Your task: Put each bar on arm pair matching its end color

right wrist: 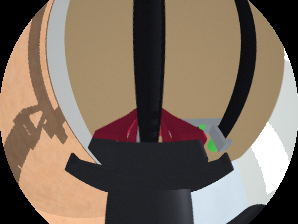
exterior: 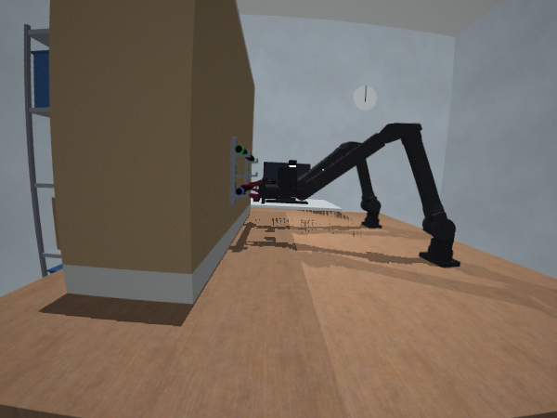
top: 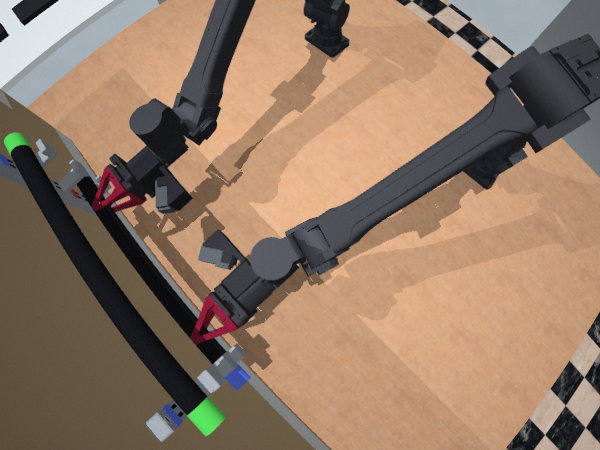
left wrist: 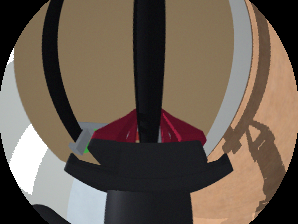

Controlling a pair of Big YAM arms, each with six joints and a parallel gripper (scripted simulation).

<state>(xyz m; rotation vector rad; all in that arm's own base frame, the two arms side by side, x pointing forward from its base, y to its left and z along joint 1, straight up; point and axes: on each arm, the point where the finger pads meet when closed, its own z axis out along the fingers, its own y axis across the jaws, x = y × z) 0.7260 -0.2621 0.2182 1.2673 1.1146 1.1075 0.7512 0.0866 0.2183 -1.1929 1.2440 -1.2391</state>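
Bars of smooth black round stock, two in number, cross the left side of the top view. One, the green-ended bar (top: pixel 95 267) (exterior: pixel 239 149) (left wrist: pixel 50 50) (right wrist: pixel 247 50), runs from upper left to lower centre-left, along the rack's (top: pixel 158 426) (exterior: pixel 233 172) top pair, whose two labels are blue. Just right of it, the blue-ended bar (top: pixel 155 280) (exterior: pixel 239 190) (left wrist: pixel 149 65) (right wrist: pixel 149 65) is lower on the rack. Two grippers with red, open-framed triangular fingers clasp it: the right gripper (top: pixel 96 206) (right wrist: pixel 149 112) at upper left, the left gripper (top: pixel 195 338) (exterior: pixel 246 190) (left wrist: pixel 148 112) at lower centre-left. Rightward spreads the wood-grained table (top: pixel 425 325) (exterior: pixel 278 348).
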